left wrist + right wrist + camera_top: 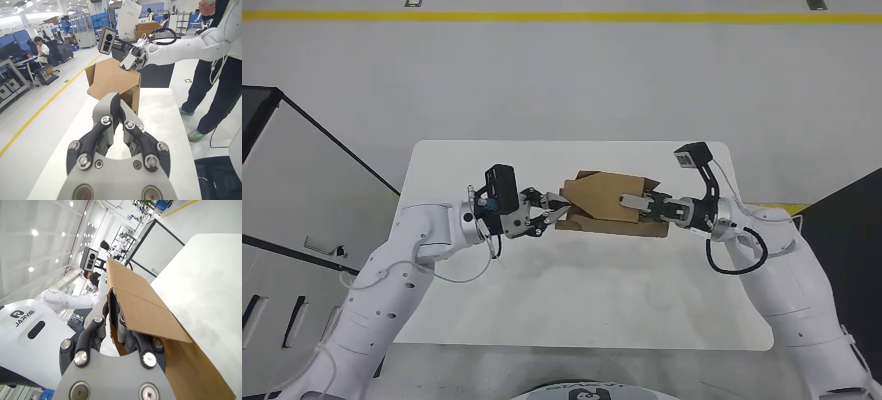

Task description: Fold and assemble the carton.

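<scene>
We see the carton (607, 200) half-formed at the middle of the counter (592, 300), left tool (560, 212) shut on nothing by its left flap corner, right tool (632, 202) clamped on its right wall. Light, bendy cardboard, we'd grip near creases

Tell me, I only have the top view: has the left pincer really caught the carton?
Observer: No, the left pincer is shut on nothing by an edge of the carton.
Operator: And the right?
Observer: The right pincer is clamped on a carton wall.
Operator: Is the end by the left pincer folded shut?
Observer: No, it stands open; the left wrist view shows the inside.
</scene>
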Available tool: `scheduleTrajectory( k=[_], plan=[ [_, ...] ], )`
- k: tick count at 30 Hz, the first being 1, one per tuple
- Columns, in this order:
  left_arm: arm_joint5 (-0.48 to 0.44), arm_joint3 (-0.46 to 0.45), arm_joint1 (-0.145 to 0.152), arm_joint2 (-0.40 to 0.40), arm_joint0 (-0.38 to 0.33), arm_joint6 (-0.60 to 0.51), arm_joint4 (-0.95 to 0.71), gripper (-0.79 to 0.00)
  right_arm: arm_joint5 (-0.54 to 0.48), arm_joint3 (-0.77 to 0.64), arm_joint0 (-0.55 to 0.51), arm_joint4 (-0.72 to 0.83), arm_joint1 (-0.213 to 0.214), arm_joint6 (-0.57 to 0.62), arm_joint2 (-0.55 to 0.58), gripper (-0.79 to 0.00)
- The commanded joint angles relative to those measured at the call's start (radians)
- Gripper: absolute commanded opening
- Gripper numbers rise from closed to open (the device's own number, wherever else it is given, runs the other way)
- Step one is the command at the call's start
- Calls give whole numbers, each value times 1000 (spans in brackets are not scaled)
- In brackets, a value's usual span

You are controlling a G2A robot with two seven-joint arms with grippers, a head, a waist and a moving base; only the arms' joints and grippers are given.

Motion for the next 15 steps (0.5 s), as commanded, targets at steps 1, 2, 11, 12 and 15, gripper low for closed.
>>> scheduleTrajectory(
  k=[1, 2, 11, 12, 15],
  plan=[
    [-3, 2, -1, 7, -5, -1, 3, -785, 0, 3, 3, -2, 0, -2, -2, -785],
    [-5, 2, -1, 10, -8, 0, 2, -785, -2, 5, 5, -2, 0, -6, -3, -785],
    [-27, -7, -3, 32, -18, -4, 3, -785, -5, 19, 11, -21, -1, -44, -10, -785],
    [-28, -9, -3, 34, -18, -5, 3, -785, -3, 21, 12, -25, -1, -48, -10, -785],
    [-34, -9, -4, 43, -21, -10, 4, -785, 1, 23, 14, -33, -1, -61, -11, -785]
  ],
)
